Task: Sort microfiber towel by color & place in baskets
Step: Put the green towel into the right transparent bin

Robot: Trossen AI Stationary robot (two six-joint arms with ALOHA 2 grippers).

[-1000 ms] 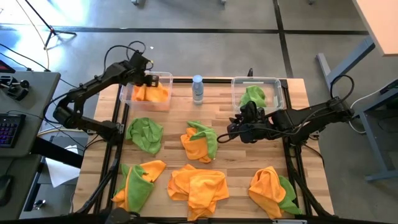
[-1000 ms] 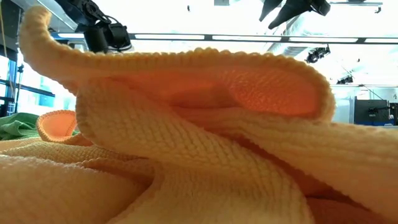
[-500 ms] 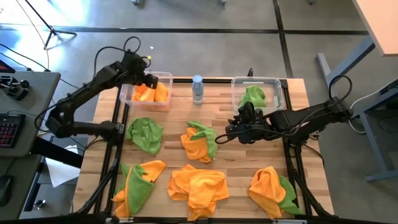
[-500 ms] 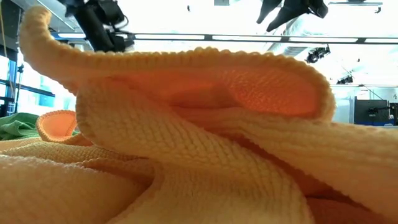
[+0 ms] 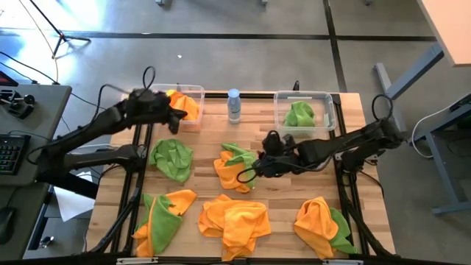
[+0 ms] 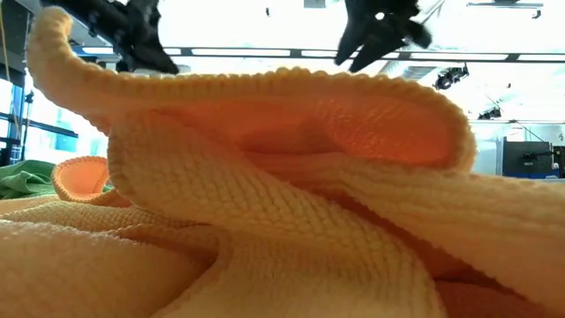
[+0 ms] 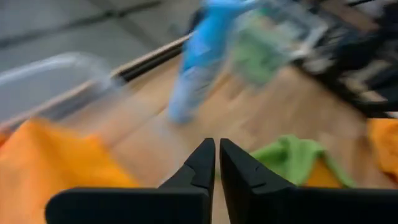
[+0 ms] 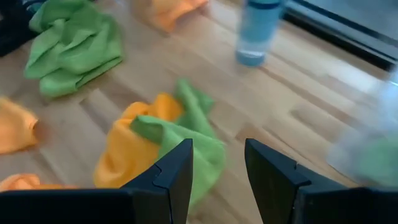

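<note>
Counts from the high view:
- 2 clear plastic baskets at the table's far edge: left one [image 5: 193,94] with orange cloth inside, right one [image 5: 327,99] with 1 green towel [image 5: 299,114].
- 1 bottle with a blue cap [image 5: 234,104] between them.
- 1 lone green towel [image 5: 171,158] on the table [image 5: 213,136].
- 3 mixed orange-and-green piles: middle [image 5: 237,166], near left corner [image 5: 163,216], near right corner [image 5: 322,225].
- 1 all-orange pile [image 5: 234,218] at the near edge; cloths per pile can't be told.
- 2 arms.

The left gripper [image 5: 175,118] hangs near the table's far left corner, fingers pressed together. The right gripper [image 5: 249,172] hovers mid-table, fingers parted, empty.
</note>
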